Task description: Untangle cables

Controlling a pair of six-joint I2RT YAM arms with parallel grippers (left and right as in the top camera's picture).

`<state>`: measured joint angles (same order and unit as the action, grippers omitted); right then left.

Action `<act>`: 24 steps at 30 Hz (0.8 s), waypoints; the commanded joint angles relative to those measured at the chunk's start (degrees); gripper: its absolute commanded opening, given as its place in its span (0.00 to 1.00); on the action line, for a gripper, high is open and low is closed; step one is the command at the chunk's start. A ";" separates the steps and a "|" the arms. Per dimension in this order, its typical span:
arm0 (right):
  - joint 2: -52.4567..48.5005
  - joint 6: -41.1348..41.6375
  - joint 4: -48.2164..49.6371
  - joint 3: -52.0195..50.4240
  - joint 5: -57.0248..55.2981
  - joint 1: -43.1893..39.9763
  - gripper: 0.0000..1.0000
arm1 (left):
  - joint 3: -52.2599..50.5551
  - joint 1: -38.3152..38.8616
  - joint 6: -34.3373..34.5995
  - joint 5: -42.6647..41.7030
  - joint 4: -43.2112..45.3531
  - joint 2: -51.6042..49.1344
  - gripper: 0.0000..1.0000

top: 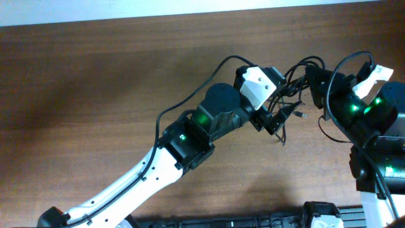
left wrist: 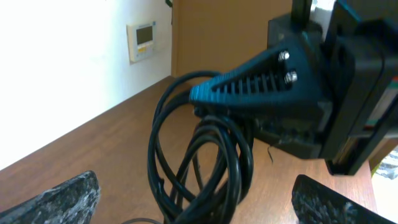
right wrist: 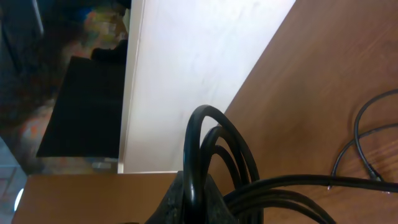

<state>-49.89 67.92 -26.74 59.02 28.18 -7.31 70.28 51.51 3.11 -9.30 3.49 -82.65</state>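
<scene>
The cables [top: 292, 95] are a knot of thin black loops held high above the table between the two arms. My right gripper [top: 312, 82] is shut on the top of the bundle; in the right wrist view the loops [right wrist: 217, 143] arch over its dark fingers [right wrist: 199, 202]. My left gripper [top: 275, 118] is open, with its two speckled fingertips wide apart on either side of the hanging loops [left wrist: 205, 162]. In the left wrist view my left gripper [left wrist: 199, 202] has the right gripper's ribbed finger [left wrist: 255, 87] pinching the cables right in front of it.
A loose thin cable strand [right wrist: 364, 143] with small plug ends [top: 297, 114] trails onto the brown wooden table [top: 95, 82]. The table's far edge meets a white wall [top: 190, 7]. The left arm's own wire [top: 190, 98] arcs over the table.
</scene>
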 commanded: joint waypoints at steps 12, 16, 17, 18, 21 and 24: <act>0.28 -1.68 -2.60 0.42 3.34 0.17 0.04 | 0.70 0.37 1.25 8.22 -0.68 -0.07 0.99; 0.28 -1.68 -2.58 0.42 3.80 0.17 0.04 | 0.70 0.37 1.22 5.70 -0.66 -0.07 0.99; 0.28 -1.68 -2.60 0.42 4.52 0.17 0.04 | 0.70 0.37 1.22 5.99 -0.68 -0.07 0.99; 0.28 -1.90 -2.60 0.42 4.90 0.17 0.04 | 0.70 0.35 1.22 8.35 -1.05 -0.07 0.99; 0.28 -3.19 -2.80 0.42 5.75 0.17 0.04 | 0.70 -0.37 1.20 13.46 -3.41 -0.07 0.99; 0.28 -3.19 -2.78 0.42 5.70 0.15 0.04 | 0.70 -1.84 1.29 15.15 -6.99 -0.07 0.99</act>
<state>-50.33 65.67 -29.71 59.02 31.62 -7.31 70.37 51.90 4.14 0.08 -1.65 -82.63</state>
